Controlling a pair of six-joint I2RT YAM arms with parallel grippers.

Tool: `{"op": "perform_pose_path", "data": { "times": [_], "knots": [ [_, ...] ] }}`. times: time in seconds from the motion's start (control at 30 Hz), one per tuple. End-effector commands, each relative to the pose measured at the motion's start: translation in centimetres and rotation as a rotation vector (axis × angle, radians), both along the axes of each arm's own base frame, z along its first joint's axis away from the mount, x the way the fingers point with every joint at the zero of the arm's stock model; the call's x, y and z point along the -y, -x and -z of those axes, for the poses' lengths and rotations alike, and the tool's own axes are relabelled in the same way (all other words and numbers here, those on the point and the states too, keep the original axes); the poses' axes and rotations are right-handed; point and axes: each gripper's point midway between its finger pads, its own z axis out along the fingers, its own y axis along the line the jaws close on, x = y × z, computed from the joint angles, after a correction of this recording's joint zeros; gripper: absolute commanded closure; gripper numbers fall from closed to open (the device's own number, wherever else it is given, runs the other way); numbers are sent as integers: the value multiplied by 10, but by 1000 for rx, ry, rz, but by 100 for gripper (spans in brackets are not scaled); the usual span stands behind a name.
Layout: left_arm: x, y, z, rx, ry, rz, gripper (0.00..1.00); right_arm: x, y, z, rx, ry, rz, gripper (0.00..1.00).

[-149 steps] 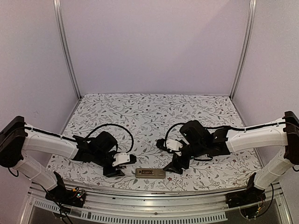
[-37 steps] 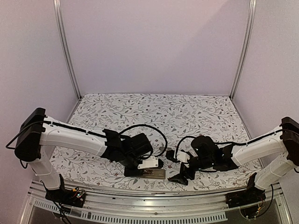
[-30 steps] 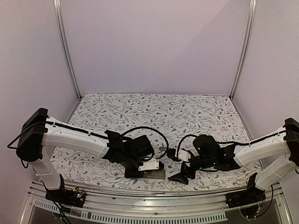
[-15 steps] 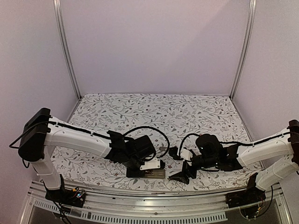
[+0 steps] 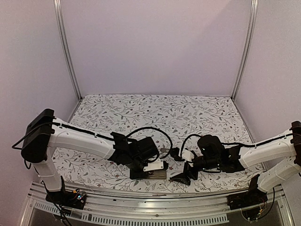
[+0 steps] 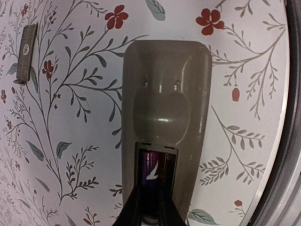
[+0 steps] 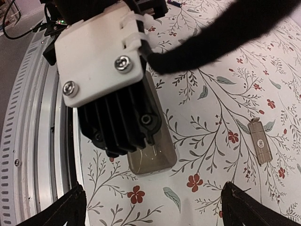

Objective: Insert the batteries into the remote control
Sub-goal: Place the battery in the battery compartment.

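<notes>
1. The remote control [image 6: 164, 108] lay back-up on the floral cloth [image 6: 70, 155] near the table's front edge. Its battery recess [image 6: 171, 183] was uncovered and faced the left wrist camera.
2. The left gripper [image 6: 149, 205] stood directly over that recess. Its fingers were drawn in close on a purple cell [image 6: 146, 167] sitting partly in the slot, and it appeared to be pinching the cell rather than just resting on it.
3. The right gripper [image 7: 157, 209] hung just beside the remote's rounded end, apart from it, with its fingers spread wide and nothing between them.
4. A small grey bar [image 7: 260, 141] lay on the cloth well apart from the remote. I could not tell whether it was the other cell or a cover.
5. The cell looked light, rigid, smooth and round, so it would be apt to roll or twist out of a loose pinch. The best hold seemed to be across its middle, leaving both ends free to meet the contacts.
6. The remote looked like light, hard plastic that would slide on the cloth under a sideways push. Bracing it by its long edges at the rounded end — clear of the recess — seemed the sensible hold.
</notes>
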Motion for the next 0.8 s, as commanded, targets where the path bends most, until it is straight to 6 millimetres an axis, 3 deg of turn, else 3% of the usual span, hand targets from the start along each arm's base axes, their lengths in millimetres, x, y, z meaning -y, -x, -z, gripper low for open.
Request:
{"op": "perform_pose_path", "data": {
  "times": [0.0,0.23,0.4,0.77],
  "knots": [
    [0,4,12,-22,-20,-16,82,4,0,0,-10,-9,19,2],
    [-1,3,10,-20,-15,-27,72,3,1,0,-21,-13,17,2],
    [3,9,-4,-48,27,-10,63,2,1,-3,-18,-21,15,1],
    [13,10,-25,-82,111,-9,55,-6,-1,-10,-16,-35,-2,1]
  ]
}}
